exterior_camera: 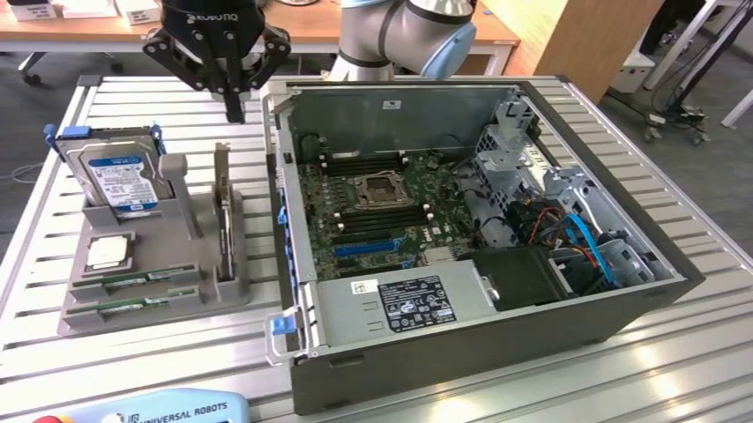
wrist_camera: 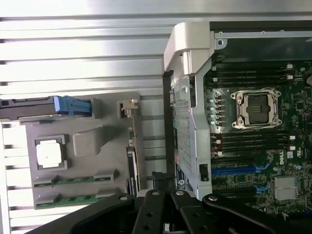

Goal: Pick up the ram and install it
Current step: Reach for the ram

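Bright, even light is falling over the slatted metal table (exterior_camera: 671, 361), glaring white off its ribs just beside the open computer case (exterior_camera: 471, 370), while the case's inner walls are sitting in soft shadow and the gray holder (exterior_camera: 153, 295) beside it is casting only faint shade.

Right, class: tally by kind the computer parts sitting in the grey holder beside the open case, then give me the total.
Green ram sticks: 2
Silver processor chip: 1
Blue-labelled hard drive: 1
Thin board standing on edge: 1
Total: 5
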You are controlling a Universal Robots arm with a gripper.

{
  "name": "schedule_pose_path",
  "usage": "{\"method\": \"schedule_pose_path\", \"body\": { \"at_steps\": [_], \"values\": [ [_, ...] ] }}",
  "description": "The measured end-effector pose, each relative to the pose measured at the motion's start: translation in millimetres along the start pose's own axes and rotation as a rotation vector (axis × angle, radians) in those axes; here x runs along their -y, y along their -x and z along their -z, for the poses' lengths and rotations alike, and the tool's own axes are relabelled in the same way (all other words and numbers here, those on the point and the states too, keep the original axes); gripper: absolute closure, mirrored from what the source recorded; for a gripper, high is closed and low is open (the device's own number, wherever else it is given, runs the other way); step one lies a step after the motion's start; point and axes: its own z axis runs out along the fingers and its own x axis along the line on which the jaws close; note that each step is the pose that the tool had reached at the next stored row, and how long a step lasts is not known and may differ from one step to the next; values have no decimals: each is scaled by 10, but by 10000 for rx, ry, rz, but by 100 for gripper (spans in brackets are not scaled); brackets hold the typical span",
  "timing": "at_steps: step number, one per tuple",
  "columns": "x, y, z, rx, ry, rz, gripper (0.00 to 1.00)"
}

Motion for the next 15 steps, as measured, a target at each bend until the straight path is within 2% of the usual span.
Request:
{"method": "schedule_pose_path", "body": {
  "at_steps": [15],
  "values": [
    [21,-290,14,11,0,1,90]
  ]
}}
